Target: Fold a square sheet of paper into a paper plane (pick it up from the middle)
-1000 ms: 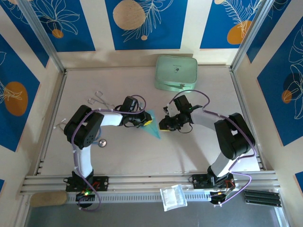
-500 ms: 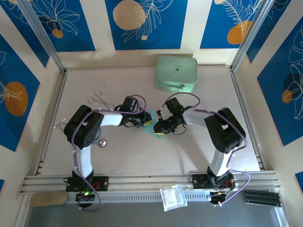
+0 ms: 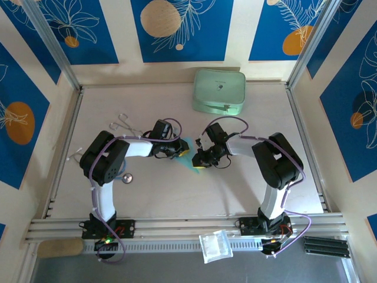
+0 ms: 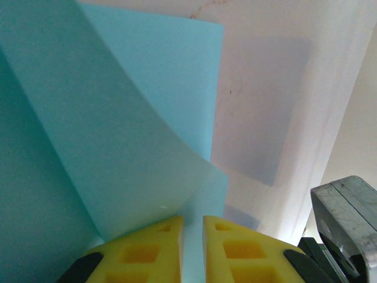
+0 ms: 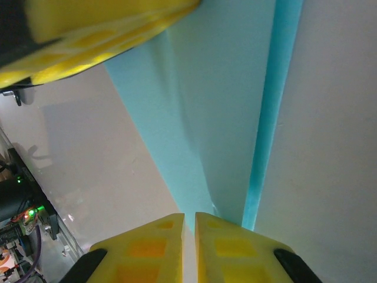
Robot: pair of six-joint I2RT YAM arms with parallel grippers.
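We are at the plane (image 4: 118, 147) with fingers slightly open, left hand (image 4: 192, 219) by its curling flap, right hand (image 5: 189, 217) by its creased end, plane spanning between them.

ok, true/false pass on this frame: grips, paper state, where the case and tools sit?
1. The left arm's fingers and the right arm's fingers are both slightly open at the folded sky-blue paper sheet. True.
2. The mint-green rounded-corner case sits by the arm bases. False: it lies at the far edge of the table.
3. The paper lies flat as an unfolded square. False: it is folded, with a layer curling up.
4. Metal scissor-handled forceps lie on the left arm's side. True.
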